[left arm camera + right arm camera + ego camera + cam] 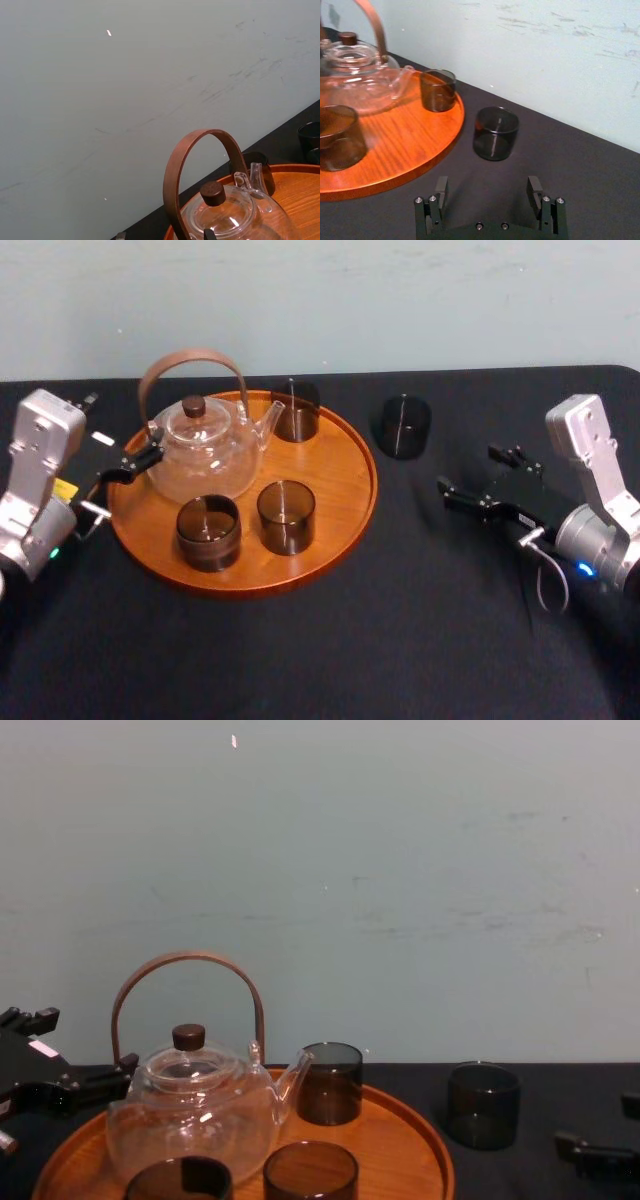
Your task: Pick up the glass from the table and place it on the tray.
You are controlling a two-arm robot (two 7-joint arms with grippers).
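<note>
- Glass is seen upright on the desk, dark and see-through, with nothing in it.
- It is placed just off the tray, on the tray's right and toward the back edge of the desk, and is not touching the rim.
- From the right wrist, the glass is seen beside the tray rim with a strip of black cloth between them.
- From the chest, the glass is seen to the right of the tray, in front of the wall.
- Right pincer is noted near the glass, to its right and nearer the robot, low over the desk and apart from it.
- Its fingers are spread wide, the glass is lined up ahead of the gap, and nothing is gripped.
- Left pincer is noted at the tray's left edge, just beside the teapot. Its prongs are apart and nothing is held.
- On the tray are recorded the teapot at the left and three other glasses, one at the back by the spout and two at the front, all upright.
</note>
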